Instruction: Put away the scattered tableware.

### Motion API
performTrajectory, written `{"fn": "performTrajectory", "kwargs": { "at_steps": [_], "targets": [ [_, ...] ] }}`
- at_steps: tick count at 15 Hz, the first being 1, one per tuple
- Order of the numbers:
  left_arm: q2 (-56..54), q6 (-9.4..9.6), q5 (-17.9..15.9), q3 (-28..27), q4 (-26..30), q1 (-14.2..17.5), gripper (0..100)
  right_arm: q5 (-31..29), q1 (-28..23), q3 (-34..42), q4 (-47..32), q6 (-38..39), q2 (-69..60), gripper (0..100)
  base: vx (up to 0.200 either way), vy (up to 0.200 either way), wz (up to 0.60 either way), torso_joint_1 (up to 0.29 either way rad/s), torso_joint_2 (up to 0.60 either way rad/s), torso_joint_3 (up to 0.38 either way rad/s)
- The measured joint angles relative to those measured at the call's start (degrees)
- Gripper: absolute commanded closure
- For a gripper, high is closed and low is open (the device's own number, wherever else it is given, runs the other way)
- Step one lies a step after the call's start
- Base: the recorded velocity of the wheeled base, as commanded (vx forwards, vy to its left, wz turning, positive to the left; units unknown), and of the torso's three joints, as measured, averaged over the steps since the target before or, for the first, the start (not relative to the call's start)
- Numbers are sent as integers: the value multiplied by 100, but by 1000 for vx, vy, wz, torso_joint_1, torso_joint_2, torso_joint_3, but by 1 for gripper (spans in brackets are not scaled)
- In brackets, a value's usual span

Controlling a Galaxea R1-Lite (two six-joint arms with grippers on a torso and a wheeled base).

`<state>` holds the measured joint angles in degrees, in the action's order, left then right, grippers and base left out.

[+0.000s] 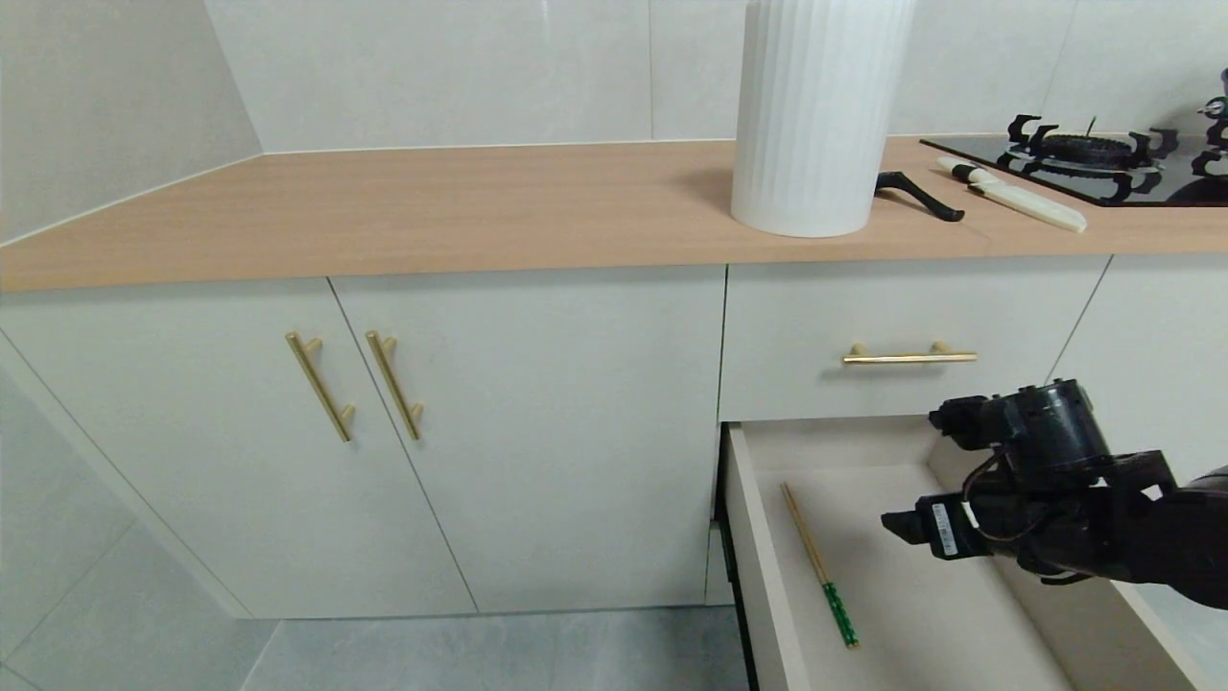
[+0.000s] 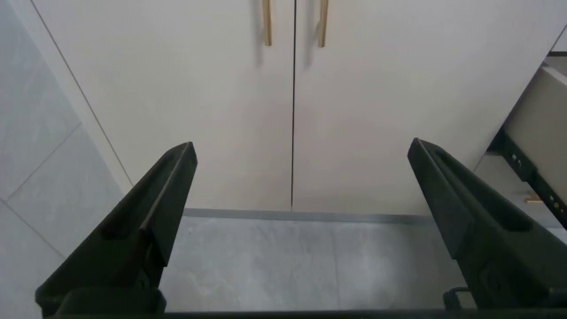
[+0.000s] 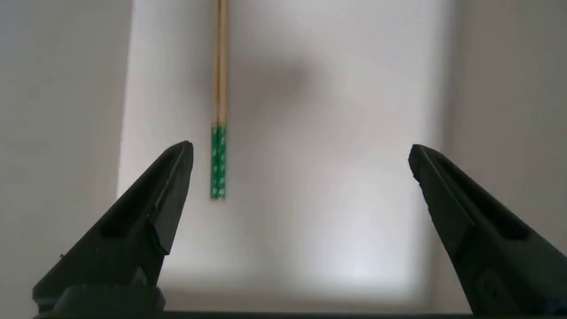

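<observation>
One pair of chopsticks lies in the open drawer, close along its left wall. Your right gripper hangs over the drawer, spread wide and holding nothing. Your left gripper is also wide and empty, facing the cabinet doors. You have a white knife on the counter.

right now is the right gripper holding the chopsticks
No, the right gripper is open and empty; the chopsticks lie in the drawer.

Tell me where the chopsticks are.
In the head view, the chopsticks lie in the open drawer at lower right, near its left wall, left of the right claw.
</observation>
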<state>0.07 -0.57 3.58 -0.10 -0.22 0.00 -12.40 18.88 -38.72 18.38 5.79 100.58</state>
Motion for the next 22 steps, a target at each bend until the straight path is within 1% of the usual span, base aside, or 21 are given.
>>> {"fn": "performTrajectory", "kwargs": {
  "at_steps": [4,7,22],
  "targets": [
    [0,-2,0,2,12,0,0,-13,-73,88,1,-46,-480,0,0,0,0,111,-265,-235],
    [0,-2,0,0,-2,0,0,-33,-73,93,22,-51,-607,0,0,0,0,69,-540,-276],
    [0,-2,0,0,-7,0,0,-44,-89,66,52,-76,-695,0,0,0,0,229,-488,-278]
  ]
}}
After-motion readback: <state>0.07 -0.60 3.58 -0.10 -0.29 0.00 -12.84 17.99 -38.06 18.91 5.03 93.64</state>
